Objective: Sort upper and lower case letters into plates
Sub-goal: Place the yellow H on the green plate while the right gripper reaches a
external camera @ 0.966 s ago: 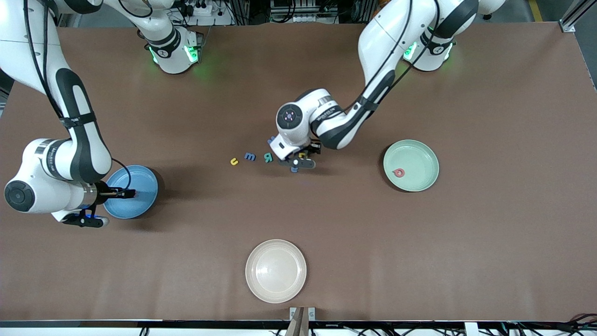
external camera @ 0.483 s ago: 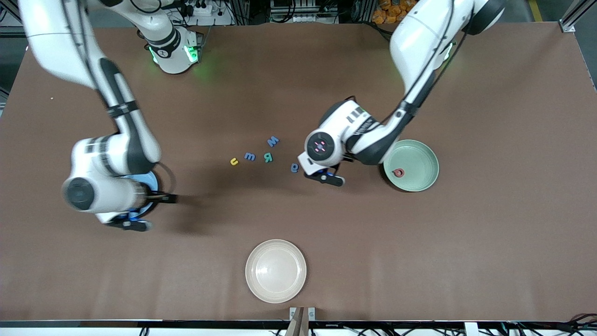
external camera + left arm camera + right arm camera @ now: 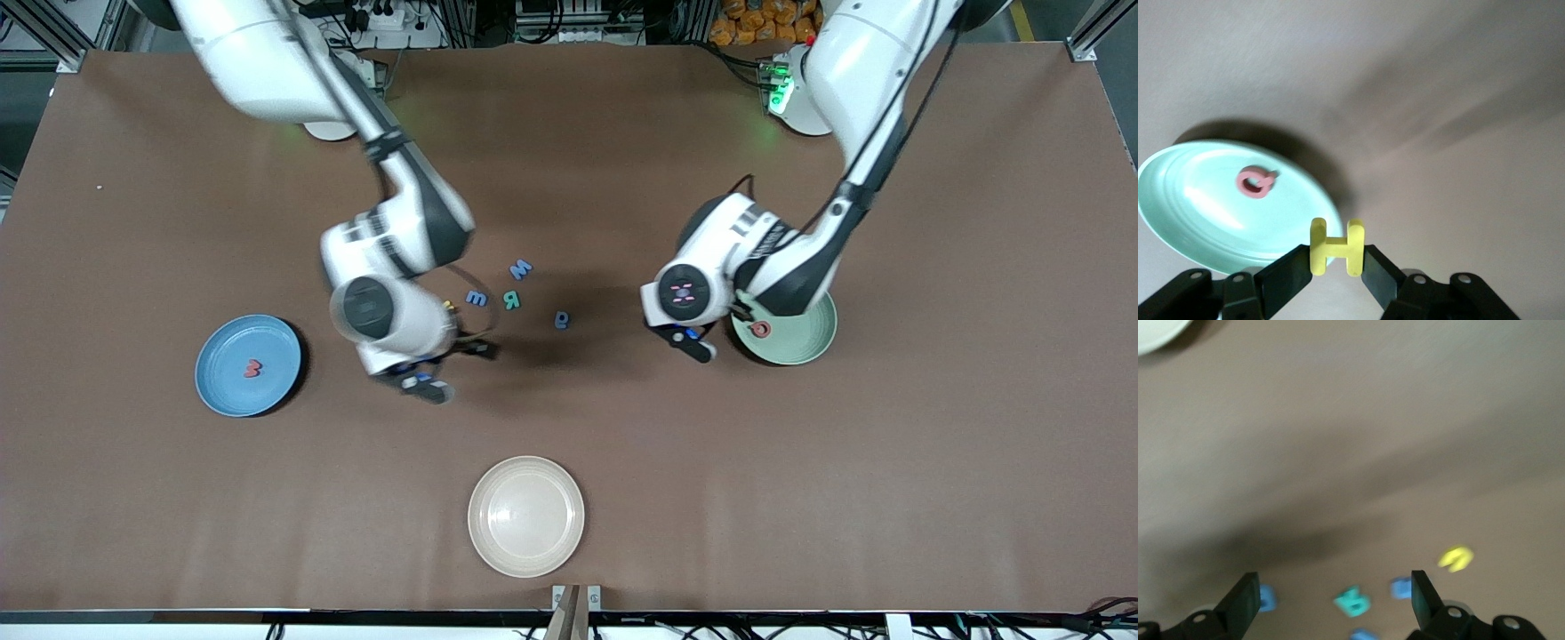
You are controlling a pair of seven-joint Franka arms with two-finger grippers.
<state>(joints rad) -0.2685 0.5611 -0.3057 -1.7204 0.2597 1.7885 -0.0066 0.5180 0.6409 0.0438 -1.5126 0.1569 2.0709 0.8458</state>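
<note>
The left gripper (image 3: 1335, 270) pinches the yellow H (image 3: 1336, 247) beside the pale green plate (image 3: 813, 342) — next, carry it over and release. The right gripper (image 3: 1331, 600), wide and empty, hangs above the loose letters (image 3: 512, 299).

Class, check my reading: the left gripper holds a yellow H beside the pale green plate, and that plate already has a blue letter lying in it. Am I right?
One slip: the letter in the pale green plate is red-pink, not blue, as the left wrist view shows. The left gripper does hold the yellow H beside that plate.
</note>
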